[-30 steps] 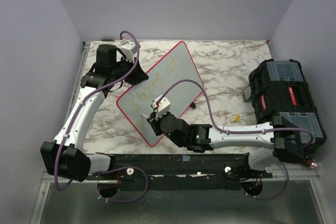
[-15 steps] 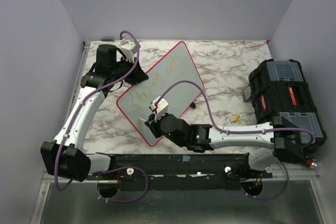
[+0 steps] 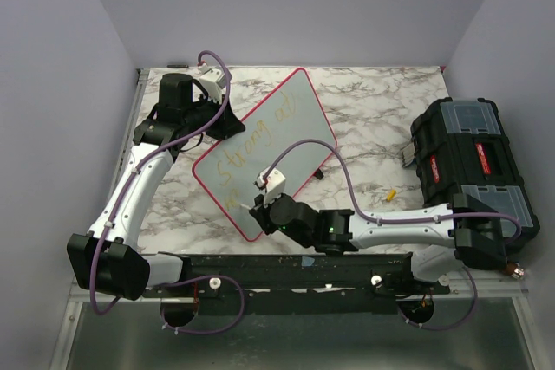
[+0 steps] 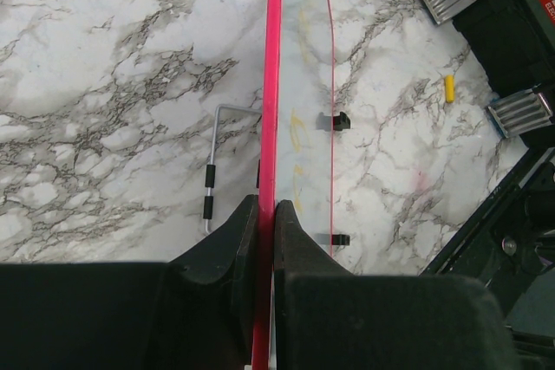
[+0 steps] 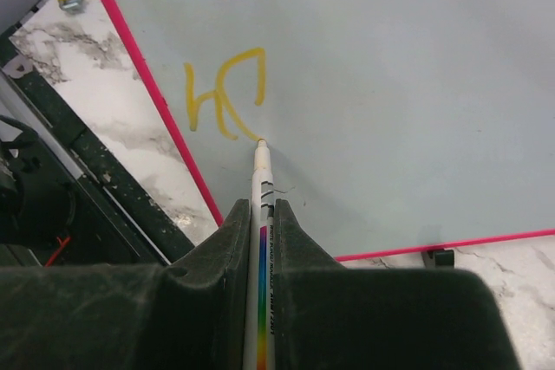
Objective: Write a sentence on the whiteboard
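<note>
The whiteboard [image 3: 290, 123], pale with a thin red-pink rim, stands tilted on the marble table. Yellow handwriting, the sentence [image 3: 254, 146], runs along it, with fresh strokes [image 5: 227, 93] near its lower corner. My left gripper [image 4: 267, 208] is shut on the board's red rim [image 4: 274, 84] at the far left edge [image 3: 227, 117]. My right gripper [image 5: 262, 207] is shut on a white marker [image 5: 263, 181] with a rainbow band. The marker's tip touches the board [image 5: 390, 84] at the end of a yellow stroke. In the top view the right gripper [image 3: 258, 206] sits at the board's near corner.
A black toolbox [image 3: 473, 162] fills the right side of the table. A small yellow cap [image 3: 391, 193] lies between it and the board. Behind the board lies a bent metal rod [image 4: 212, 171], and small black feet [image 4: 335, 120] stick out from its near right edge.
My right gripper has shifted a little to the right along the board's near corner with the marker, leaving new yellow strokes. The left arm and the board have not moved.
</note>
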Robot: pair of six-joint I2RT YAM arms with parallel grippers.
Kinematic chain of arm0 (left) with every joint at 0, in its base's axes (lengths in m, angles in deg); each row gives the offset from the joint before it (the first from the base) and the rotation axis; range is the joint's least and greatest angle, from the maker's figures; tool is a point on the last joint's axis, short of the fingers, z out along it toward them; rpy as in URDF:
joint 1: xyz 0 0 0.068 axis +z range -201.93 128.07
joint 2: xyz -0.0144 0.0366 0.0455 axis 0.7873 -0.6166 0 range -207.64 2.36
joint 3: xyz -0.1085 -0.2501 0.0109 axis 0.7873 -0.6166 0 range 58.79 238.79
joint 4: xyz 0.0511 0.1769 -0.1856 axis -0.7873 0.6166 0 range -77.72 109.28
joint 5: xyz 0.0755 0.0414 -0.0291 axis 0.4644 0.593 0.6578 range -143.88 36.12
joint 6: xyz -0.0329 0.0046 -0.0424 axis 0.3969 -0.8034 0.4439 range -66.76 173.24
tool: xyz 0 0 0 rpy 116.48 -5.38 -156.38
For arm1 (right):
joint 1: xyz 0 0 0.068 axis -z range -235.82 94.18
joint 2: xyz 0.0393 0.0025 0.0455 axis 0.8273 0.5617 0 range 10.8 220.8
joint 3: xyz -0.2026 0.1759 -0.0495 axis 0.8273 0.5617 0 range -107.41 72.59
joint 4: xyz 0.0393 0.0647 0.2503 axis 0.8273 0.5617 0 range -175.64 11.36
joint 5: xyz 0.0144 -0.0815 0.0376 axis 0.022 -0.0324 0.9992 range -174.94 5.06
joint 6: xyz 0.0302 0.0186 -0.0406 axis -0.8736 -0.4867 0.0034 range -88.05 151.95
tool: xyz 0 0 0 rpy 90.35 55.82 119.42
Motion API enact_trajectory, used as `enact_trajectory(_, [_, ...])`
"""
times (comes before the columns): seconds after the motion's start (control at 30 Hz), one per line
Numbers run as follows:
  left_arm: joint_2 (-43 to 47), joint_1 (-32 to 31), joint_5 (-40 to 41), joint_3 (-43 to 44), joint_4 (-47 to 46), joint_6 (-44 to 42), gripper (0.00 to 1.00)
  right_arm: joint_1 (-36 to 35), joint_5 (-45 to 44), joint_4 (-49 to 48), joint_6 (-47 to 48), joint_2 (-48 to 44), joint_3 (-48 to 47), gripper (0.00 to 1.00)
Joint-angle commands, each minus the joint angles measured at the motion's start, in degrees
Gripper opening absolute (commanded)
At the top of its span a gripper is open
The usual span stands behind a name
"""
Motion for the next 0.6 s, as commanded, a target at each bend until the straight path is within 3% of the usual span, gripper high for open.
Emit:
enact_trajectory(0.0, [0.3,-0.5,3.8,0.6,1.6,-2.6,0.00,0.3,-6.5,3.7,-0.9,-0.7,1.0,0.01])
enact_trajectory(0.27, [0.2,-0.5,3.8,0.6,1.6,-2.6,0.00,0.3,-14.7,5.4,3.2,-1.8,-3.9,0.01])
enact_trajectory(0.57, [0.3,-0.5,3.9,0.5,1.6,-2.6,0.00,0.3,-10.0,-2.9,4.5,-9.2,0.2,0.00])
